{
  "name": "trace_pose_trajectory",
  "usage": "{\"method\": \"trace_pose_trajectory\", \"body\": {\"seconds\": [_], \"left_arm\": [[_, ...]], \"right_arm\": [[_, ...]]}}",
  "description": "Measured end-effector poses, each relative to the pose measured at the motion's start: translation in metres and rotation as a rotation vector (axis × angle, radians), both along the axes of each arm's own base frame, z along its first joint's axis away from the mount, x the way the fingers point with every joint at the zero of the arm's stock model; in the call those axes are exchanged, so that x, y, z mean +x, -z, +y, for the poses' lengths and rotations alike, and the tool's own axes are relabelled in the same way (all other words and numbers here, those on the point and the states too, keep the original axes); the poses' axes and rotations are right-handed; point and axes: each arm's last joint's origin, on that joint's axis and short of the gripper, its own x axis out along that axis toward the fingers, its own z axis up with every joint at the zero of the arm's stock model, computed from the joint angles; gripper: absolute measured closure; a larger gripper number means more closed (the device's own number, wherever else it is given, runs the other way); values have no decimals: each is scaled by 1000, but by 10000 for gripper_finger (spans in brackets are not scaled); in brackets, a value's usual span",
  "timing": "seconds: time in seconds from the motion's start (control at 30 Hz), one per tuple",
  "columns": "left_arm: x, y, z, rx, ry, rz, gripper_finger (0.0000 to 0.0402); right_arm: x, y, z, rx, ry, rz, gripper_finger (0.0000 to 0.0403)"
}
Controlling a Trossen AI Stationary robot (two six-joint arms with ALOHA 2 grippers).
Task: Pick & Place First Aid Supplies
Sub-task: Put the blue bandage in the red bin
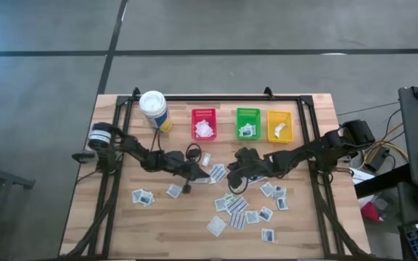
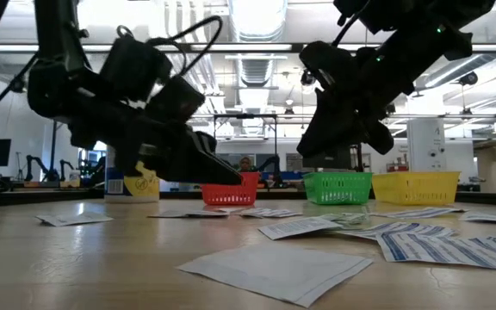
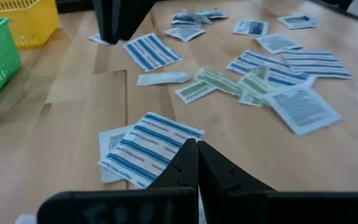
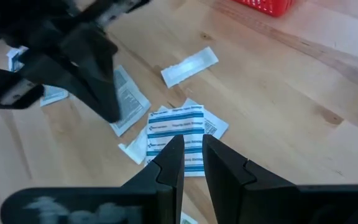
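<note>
Pale wood planks with visible grain and seams make up the desk (image 1: 122,217), framed by thin black rails. Scattered over its middle and right part lie the first aid supplies (image 1: 236,206): small flat paper packets, square or oblong, some plain white, some printed with dark-blue stripes, a few with green bars. One blue-striped oblong packet (image 3: 149,146) lies just ahead of the left gripper (image 3: 197,149), overlapping a plainer white one. The same blue-striped packet (image 4: 178,134) sits directly past the right gripper (image 4: 192,146), on top of other white packets.

Along the far edge stand three small latticed plastic bins: a red bin (image 1: 204,123), a green bin (image 1: 247,122) and a yellow bin (image 1: 279,125), each with one or more white packets inside. Beside the red one stands a white cylindrical canister (image 1: 154,110) with a yellow label.

Both dark arms reach in to the desk's middle, close to one another. The left gripper's jaws are pressed together with nothing between them, low over the wood. The right gripper's jaws stand a narrow gap apart, above the striped packet and not gripping it.
</note>
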Motion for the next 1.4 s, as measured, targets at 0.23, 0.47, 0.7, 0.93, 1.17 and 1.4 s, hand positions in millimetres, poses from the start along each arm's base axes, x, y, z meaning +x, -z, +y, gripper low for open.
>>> {"method": "trace_pose_trajectory", "body": {"seconds": [0.23, 0.47, 0.7, 0.93, 1.17, 1.4], "left_arm": [[7, 4, 8, -3, -28, 7, 402], [12, 16, 11, -23, -23, 44, 402], [10, 20, 13, -21, -31, 76, 402], [8, 21, 13, -21, -30, 115, 402], [7, 23, 14, -21, -30, 147, 401], [7, 24, 14, -37, -36, 164, 401]], "right_arm": [[0, 0, 0, 2, 2, -2, 346], [2, 3, -3, 3, 19, 0, 346], [13, 21, 2, 48, -53, -11, 346], [18, 43, 2, 104, 10, 12, 333], [19, 44, 0, 160, 71, -5, 284], [20, 50, -9, 257, 180, -7, 260]]}}
